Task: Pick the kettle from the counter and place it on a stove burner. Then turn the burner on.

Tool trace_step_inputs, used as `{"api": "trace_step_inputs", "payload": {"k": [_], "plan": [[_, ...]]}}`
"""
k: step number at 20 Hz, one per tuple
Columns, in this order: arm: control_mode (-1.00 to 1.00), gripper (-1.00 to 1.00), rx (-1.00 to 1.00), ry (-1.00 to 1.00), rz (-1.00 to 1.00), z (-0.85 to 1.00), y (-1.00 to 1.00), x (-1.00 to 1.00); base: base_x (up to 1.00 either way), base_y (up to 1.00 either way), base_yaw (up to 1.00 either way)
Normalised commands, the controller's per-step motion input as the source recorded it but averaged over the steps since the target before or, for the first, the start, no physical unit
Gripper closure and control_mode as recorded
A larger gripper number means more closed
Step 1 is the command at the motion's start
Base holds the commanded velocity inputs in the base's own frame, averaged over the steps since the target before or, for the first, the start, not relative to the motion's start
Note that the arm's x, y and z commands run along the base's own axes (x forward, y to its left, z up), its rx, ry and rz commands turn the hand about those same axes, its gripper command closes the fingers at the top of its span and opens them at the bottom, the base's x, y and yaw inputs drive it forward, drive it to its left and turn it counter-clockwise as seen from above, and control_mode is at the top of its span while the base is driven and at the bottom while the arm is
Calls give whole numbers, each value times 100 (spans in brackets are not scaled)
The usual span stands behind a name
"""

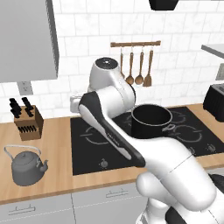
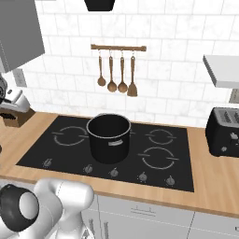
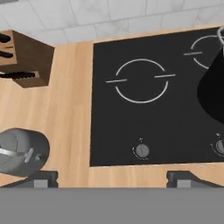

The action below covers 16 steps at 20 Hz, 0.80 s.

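The dark-grey kettle (image 1: 26,166) stands upright on the wood counter (image 1: 57,144), left of the black cooktop (image 1: 87,153). From the hand view the kettle (image 3: 22,151) lies at the lower left, beyond my left fingertip (image 3: 41,178). My gripper (image 3: 113,178) hangs high over the cooktop's front left edge, open, nothing between its fingers. A left stove burner (image 3: 141,81) shows as a pale ring on the glass, unlit. Other burners (image 2: 158,158) sit to the right.
A big black pot (image 2: 109,137) stands mid-cooktop. Small silver knobs (image 2: 88,169) line the cooktop's front edge. A knife block (image 1: 28,120) sits at the back left of the counter, a black toaster (image 2: 224,130) at the right. Wooden utensils (image 2: 116,70) hang on the wall.
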Motion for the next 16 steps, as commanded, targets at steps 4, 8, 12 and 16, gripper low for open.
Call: {"api": "trace_step_inputs", "payload": {"k": [4, 8, 12, 16], "plan": [[-100, -100, 0, 0, 0, -29, 100, -2, 0, 0, 0], [-100, -100, 0, 11, 8, -61, 100, 0, 0, 0, 0], [-100, -100, 0, 29, 20, -72, 100, 13, 0, 0, 0], [-100, -100, -2, 38, 24, -67, 100, 46, 0, 0, 0]]}}
